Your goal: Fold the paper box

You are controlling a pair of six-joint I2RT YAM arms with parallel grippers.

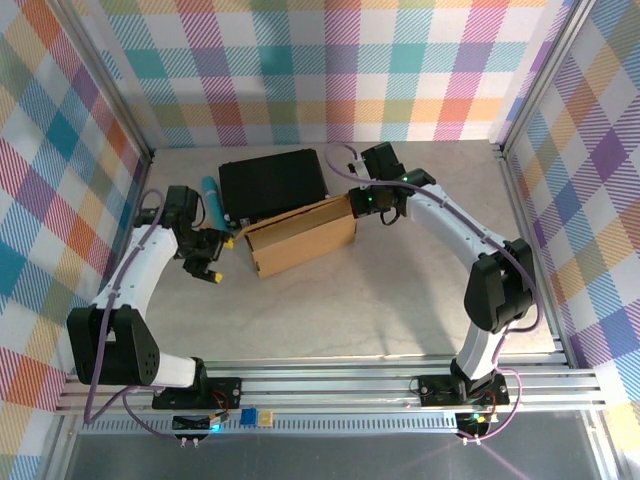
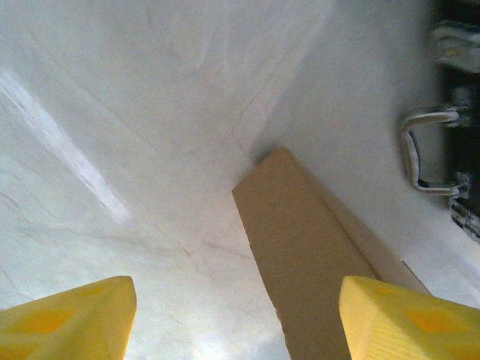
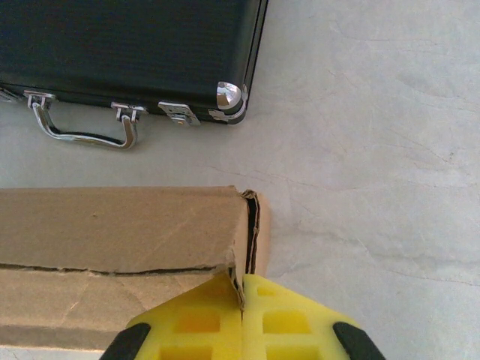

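Paper box: one; plain brown cardboard (image 1: 300, 238), folded into a long rectangular shape, its top still open, lying flat at the middle of the top view, tilted with its right end higher in the frame; in the left wrist view it runs from centre to the bottom edge; in the right wrist view it (image 3: 112, 232) fills the lower left, with a ragged seam along its length

Left gripper: one (image 1: 220, 258); just left of the box's left end, not touching it; its two yellow fingers (image 2: 67, 319) stand wide apart at the bottom corners of the wrist view, with nothing clamped between them

Right gripper: one (image 1: 360, 205); at the box's right end; its two yellow fingers (image 3: 195, 326) are pressed together at the bottom centre, and the edge of the box's end wall runs into the seam between them, pinched

Black case: one (image 1: 272, 185); above the box in the top view, close beside it; one metal handle (image 3: 82, 135) faces the box; one rounded metal corner shows at its lower right

Teal cylinder: one (image 1: 211, 200); just left of the case

Table: one pale surface (image 1: 400, 300); the box, case and cylinder all lie on it

Plaid walls: three sides (image 1: 400, 70)
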